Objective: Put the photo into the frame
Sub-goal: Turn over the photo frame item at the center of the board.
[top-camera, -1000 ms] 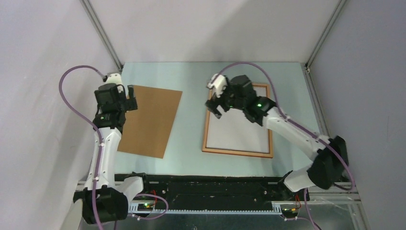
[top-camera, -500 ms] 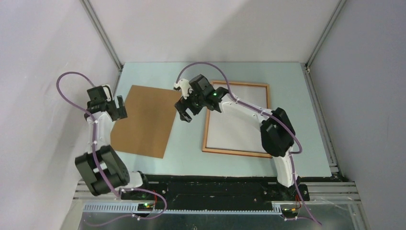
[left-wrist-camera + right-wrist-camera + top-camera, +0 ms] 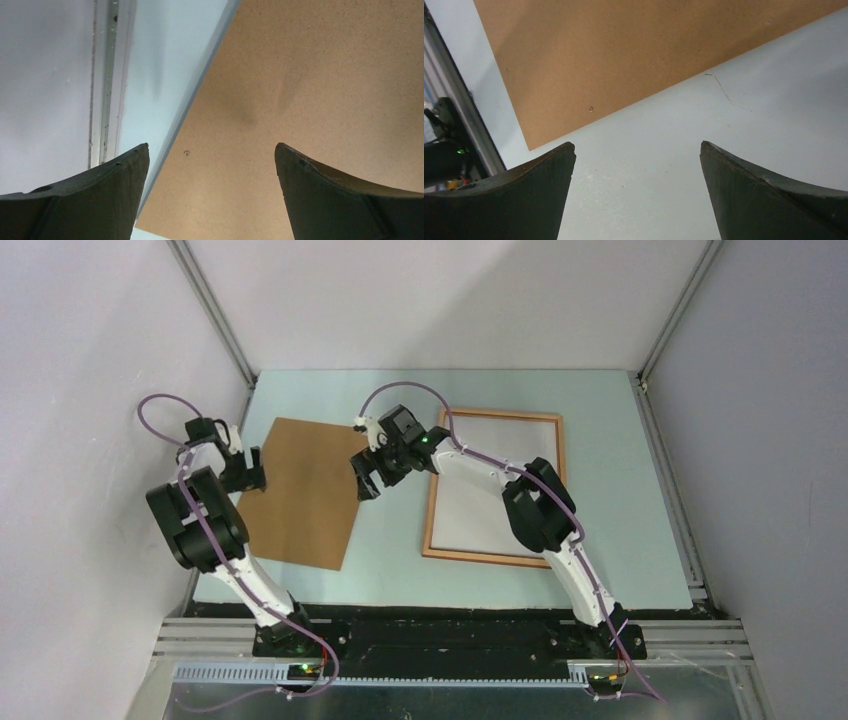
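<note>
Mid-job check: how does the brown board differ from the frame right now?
The brown board is one solid brown sheet; the frame is narrow orange-brown moulding around a white centre. The brown board lies skewed to the table edges, on the left; the frame sits nearly square to them, on the right. Both lie flat on the table.

Frame and photo: both lying flat, the frame on the right side, the photo on the left.
The thin orange-brown wooden frame [image 3: 490, 558] is laid upright in portrait, slightly skewed. The photo [image 3: 466, 524] is seen outside the moulding, brown back up, partly hidden.
</note>
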Action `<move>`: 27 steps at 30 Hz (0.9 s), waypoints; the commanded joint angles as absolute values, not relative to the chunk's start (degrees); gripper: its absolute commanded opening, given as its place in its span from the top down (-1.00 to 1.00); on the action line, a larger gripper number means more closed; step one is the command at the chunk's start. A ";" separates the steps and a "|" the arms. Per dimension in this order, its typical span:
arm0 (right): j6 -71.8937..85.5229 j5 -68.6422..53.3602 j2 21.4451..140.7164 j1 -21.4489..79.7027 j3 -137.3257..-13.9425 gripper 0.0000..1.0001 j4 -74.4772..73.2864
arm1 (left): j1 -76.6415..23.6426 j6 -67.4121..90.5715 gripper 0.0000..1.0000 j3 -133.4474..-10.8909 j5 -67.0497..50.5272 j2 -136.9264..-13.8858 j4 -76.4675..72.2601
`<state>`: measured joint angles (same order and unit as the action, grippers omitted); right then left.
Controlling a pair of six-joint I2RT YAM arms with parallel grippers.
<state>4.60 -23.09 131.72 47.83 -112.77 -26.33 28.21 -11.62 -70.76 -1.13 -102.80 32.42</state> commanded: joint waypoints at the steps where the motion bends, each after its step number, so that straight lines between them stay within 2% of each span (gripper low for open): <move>1: 12.31 -28.13 134.62 46.27 -115.37 -0.99 -22.23 | 28.86 -14.97 -0.99 -75.21 -4.38 -104.96 33.20; 11: 28.37 -36.89 140.18 42.54 -115.36 -0.99 -15.48 | 29.00 -16.74 -0.99 -80.24 -6.51 -111.29 35.85; 27: 39.04 -43.21 144.29 41.28 -115.16 -0.98 -8.57 | 28.91 -21.63 -0.97 -85.09 -14.15 -116.20 42.93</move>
